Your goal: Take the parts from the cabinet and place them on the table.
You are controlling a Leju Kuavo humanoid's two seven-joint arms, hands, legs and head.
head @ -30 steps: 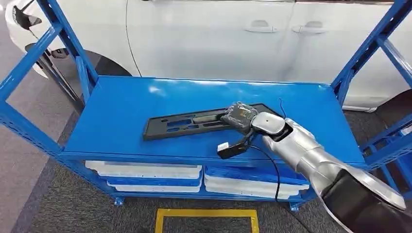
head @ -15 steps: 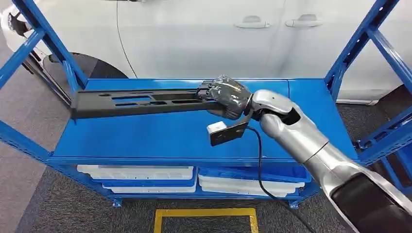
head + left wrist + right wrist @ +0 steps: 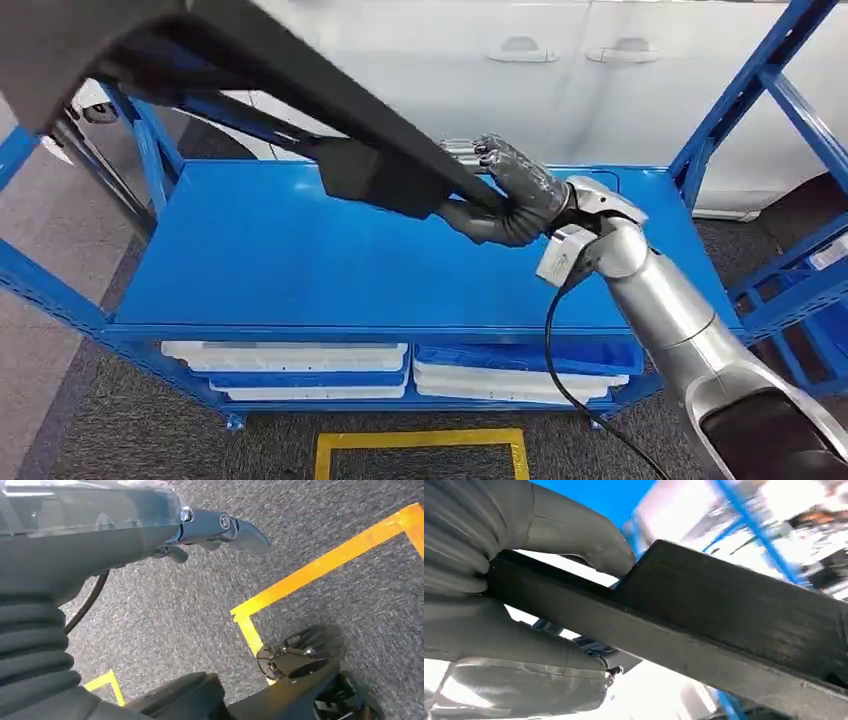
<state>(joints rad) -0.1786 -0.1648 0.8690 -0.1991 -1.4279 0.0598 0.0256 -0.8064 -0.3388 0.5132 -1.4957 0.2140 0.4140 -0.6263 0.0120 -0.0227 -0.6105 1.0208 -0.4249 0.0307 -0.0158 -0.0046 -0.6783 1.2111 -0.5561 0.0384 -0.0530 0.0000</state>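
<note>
Blue metal rack (image 3: 300, 250) w/ flat top shelf, white car (image 3: 420, 70) parked behind it, grey carpet floor (image 3: 90, 420) w/ yellow tape square (image 3: 420, 440) in front. My log for this frame:

- Item 1, part (image 3: 300, 90): long black plastic panel, off the shelf, held in the air above it, tilted, far end swinging up close to my head cam toward the left. Touching nothing but the hand, as far as I can see.
- Item 2, right hand (image 3: 505, 195): clamped round the near end of the part; right wrist cam shows thumb (image 3: 574, 530) over one edge, fingers wrapped under. Grip looks firm.
- Item 3, left hand (image 3: 210, 527): hanging down by the floor, nothing in it; fingers seem loosely apart, approx.
- Item 4, lower shelf: white and blue trays (image 3: 400, 365) stacked, untouched.
- Item 5: black cable (image 3: 560, 370) trailing off the right arm.

Step, my read: pickup done, carry phase. Table not in my views, so next I'd need to turn the body, keep the long end from clipping the rack's upright (image 3: 150, 150), then lower it flat before letting go. Risk: part is long, held at one end, so could twist in the grip.
</note>
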